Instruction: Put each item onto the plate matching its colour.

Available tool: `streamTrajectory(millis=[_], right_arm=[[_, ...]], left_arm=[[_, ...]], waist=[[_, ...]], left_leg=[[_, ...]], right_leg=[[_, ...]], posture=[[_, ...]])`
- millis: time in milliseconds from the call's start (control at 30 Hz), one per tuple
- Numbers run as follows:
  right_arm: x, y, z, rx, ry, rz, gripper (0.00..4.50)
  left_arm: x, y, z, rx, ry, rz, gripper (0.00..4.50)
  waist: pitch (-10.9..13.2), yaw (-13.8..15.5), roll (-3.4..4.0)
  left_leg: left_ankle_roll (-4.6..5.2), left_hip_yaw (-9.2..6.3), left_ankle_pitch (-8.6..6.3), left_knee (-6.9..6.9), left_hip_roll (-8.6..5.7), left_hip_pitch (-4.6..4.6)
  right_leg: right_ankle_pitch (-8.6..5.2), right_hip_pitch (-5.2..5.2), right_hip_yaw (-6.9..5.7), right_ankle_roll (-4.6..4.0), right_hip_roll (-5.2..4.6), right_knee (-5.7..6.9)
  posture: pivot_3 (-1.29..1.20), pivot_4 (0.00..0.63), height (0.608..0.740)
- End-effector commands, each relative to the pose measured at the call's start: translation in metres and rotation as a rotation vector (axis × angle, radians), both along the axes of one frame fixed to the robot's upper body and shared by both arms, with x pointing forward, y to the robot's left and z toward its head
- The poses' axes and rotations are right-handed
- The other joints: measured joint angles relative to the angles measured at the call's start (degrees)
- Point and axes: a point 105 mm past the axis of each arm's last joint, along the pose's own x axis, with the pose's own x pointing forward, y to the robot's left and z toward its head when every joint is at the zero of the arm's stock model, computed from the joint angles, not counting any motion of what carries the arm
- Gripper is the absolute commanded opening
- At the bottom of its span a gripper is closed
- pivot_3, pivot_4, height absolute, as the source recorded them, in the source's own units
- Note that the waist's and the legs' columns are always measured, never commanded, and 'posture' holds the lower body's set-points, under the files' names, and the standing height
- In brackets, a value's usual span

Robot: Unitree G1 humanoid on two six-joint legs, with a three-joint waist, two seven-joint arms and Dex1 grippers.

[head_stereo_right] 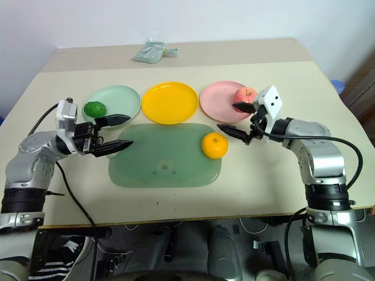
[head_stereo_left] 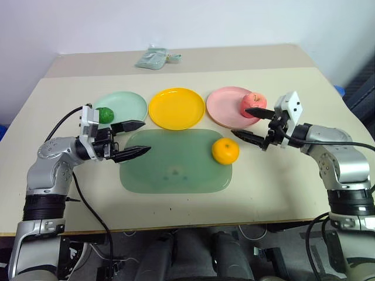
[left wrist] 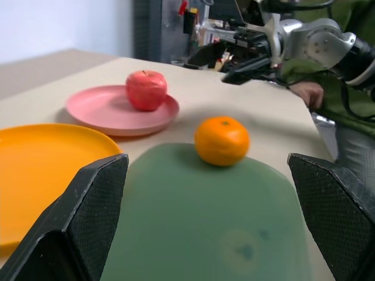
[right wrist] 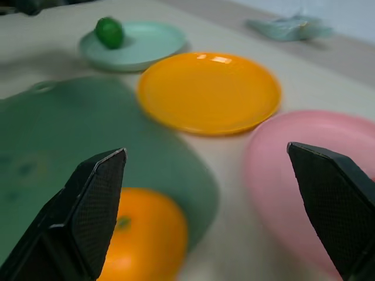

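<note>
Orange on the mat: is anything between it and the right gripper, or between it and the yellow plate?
Nothing visible. The orange sits on the mat, with the right gripper just beside it, jaws open, bare space between. The yellow plate is empty, with a clear path over the mat's edge.

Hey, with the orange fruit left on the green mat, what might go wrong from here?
The round orange fruit lies loose near the translucent green mat's right edge, so a nudge from the open right pincer might roll it off toward the table edge. That pincer also hangs beside the pink-red apple on the pink plastic plate; a swing could knock it off.
</note>
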Motion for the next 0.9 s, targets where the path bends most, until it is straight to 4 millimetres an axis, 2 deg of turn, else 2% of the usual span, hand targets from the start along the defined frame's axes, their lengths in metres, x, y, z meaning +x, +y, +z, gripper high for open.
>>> streamTrajectory(millis=[33,200,300,433,600,900], right_arm=[[-0.008,0.002,0.014,0.043,-0.027,0.009,4.49],[-0.017,0.012,0.024,0.111,0.009,0.051,4.49],[-0.023,0.018,0.021,0.122,0.04,0.079,4.49],[-0.024,0.028,-0.003,0.055,0.097,0.083,4.49],[-0.016,0.03,-0.015,0.005,0.092,0.048,4.49],[-0.016,0.025,-0.042,-0.09,0.131,0.043,4.49]], left_arm=[[-0.001,0.001,0.001,0.022,-0.008,-0.007,4.5],[-0.001,-0.001,0.0,0.019,0.009,-0.024,4.5],[-0.001,-0.002,0.0,0.018,0.007,-0.024,4.5],[-0.001,-0.003,0.001,0.015,0.006,-0.025,4.5],[-0.001,-0.004,0.002,0.014,0.004,-0.023,4.5],[-0.002,-0.005,0.003,0.012,0.0,-0.019,4.5]], waist=[[0.0,0.14,0.0],[0.0,0.17,0.0],[0.0,0.2,0.0],[-0.01,0.35,-0.02],[-0.01,0.36,-0.02],[-0.01,0.41,-0.02]], left_leg=[[0.0,0.0,0.02,0.0,0.0,0.0],[0.01,-0.01,0.02,-0.01,0.03,-0.01],[0.01,-0.01,0.02,-0.01,0.03,-0.02],[0.01,-0.01,0.02,-0.02,0.04,-0.02],[0.01,0.01,0.02,-0.01,0.04,-0.02],[0.01,0.0,0.03,-0.01,0.05,-0.02]], right_leg=[[0.01,0.0,0.0,-0.01,0.0,-0.01],[0.01,-0.02,0.0,-0.02,0.01,-0.02],[0.01,-0.02,-0.01,-0.01,0.01,-0.04],[0.01,-0.01,-0.01,-0.01,0.01,-0.04],[0.02,-0.02,-0.01,-0.02,0.01,-0.04],[0.02,-0.01,-0.01,-0.01,0.04,-0.04]], posture=[[0.0,0.15,0.74],[0.0,0.15,0.74],[0.0,0.15,0.74],[0.0,0.15,0.74],[0.0,0.15,0.74],[0.0,0.15,0.74]])
